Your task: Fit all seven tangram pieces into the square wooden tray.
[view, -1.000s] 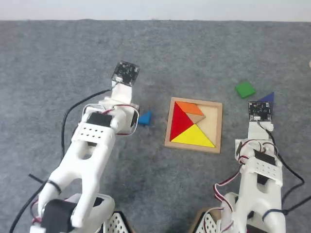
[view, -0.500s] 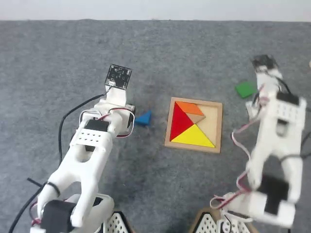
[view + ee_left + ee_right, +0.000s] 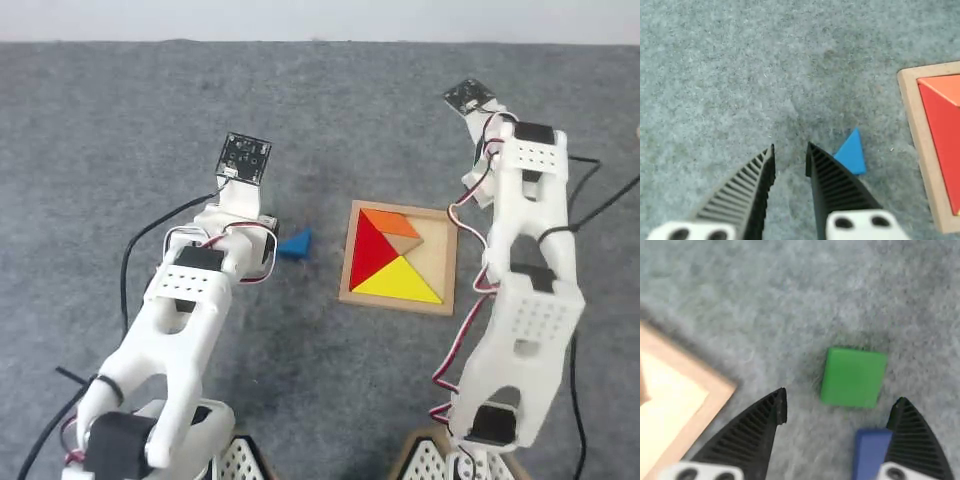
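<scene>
The left gripper (image 3: 790, 149) hangs over the grey mat (image 3: 150, 120) with its fingers only a narrow gap apart and nothing between them. A blue triangle (image 3: 852, 153) lies flat just beside the outer edge of one finger, on the side toward the tray (image 3: 912, 117), which sits a little farther off that way. The right gripper (image 3: 840, 402) is spread wide above a green square (image 3: 853, 377), which lies on the mat in the gap just ahead of the fingertips, touching neither. A dark blue piece (image 3: 869, 454) lies close against the inner side of one finger; that finger hides part of it, so its shape is hard to tell. A corner of the tray is off to the other finger's outer side. In the high view the tray holds an orange piece (image 3: 388, 221), a red piece (image 3: 369, 250) and a yellow piece (image 3: 400, 281), with bare wood along the side nearer the right arm (image 3: 525, 210).
</scene>
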Tool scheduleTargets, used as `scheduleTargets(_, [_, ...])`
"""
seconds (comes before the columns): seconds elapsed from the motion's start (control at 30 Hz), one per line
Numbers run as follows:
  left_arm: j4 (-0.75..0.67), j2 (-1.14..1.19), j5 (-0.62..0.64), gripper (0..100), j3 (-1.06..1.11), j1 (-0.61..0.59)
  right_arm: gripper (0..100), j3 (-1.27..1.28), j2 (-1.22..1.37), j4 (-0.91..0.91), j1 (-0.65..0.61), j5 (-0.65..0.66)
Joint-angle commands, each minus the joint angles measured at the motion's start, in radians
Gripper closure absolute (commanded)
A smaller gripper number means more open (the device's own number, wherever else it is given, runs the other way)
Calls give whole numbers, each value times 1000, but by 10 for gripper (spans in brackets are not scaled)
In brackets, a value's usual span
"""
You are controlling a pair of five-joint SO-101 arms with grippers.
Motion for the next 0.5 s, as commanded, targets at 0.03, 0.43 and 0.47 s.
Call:
scheduleTargets(0.03, [-25, -44, 5, 894, -1, 3, 680, -166, 101, 12, 38, 37])
scheduleTargets(0.43, [-25, -44, 5, 894, 1, 2, 964, -209, 200, 74, 42, 74])
scheduleTargets(0.47, [-25, -44, 5, 894, 1, 2, 969, -209, 199, 88, 42, 74])
